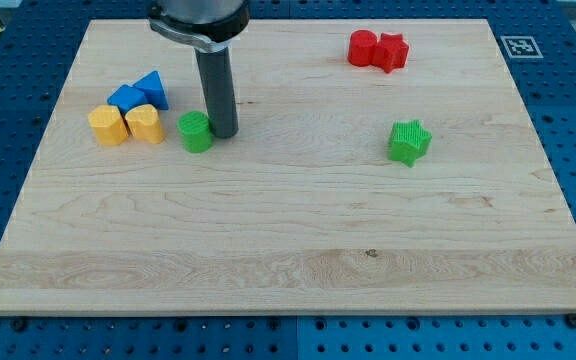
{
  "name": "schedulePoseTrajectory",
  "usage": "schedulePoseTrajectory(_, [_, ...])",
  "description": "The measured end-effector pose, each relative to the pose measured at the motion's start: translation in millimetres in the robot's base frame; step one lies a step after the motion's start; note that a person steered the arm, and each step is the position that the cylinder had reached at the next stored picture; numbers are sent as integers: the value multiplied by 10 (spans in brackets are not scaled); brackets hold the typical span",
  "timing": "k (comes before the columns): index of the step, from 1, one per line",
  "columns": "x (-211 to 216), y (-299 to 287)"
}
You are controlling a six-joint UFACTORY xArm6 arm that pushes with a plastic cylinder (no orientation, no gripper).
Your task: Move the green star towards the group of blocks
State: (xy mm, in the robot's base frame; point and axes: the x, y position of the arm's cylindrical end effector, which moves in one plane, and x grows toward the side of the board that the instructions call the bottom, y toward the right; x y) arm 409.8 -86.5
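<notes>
The green plastic star block (409, 141) sits alone toward the wooden board's (288, 270) right edge. Well left, my tip (224, 133) touches a green cylinder block (196, 131), holding nothing. Beyond, the rod's upper end is cut off at the view's top.

High front view over whole board (288, 250)

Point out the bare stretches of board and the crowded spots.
Bare: the whole strip along the view's bottom, below the green star, and the middle between it and my tip. Crowded: the view's left, where my tip stands beside the green cylinder near the yellow blocks.
</notes>
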Motion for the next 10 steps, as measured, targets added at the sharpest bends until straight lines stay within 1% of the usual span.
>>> schedulePoseTrajectory(1, [3, -167])
schedulePoseTrajectory(2, [37, -26])
schedulePoseTrajectory(3, [400, 548])
schedulePoseTrajectory(4, [852, 1368])
schedulePoseTrajectory(5, [962, 2441])
schedulePoseTrajectory(6, [757, 3382])
schedulePoseTrajectory(7, [690, 3487])
schedulePoseTrajectory(8, [517, 3381])
schedulePoseTrajectory(10, [472, 2726])
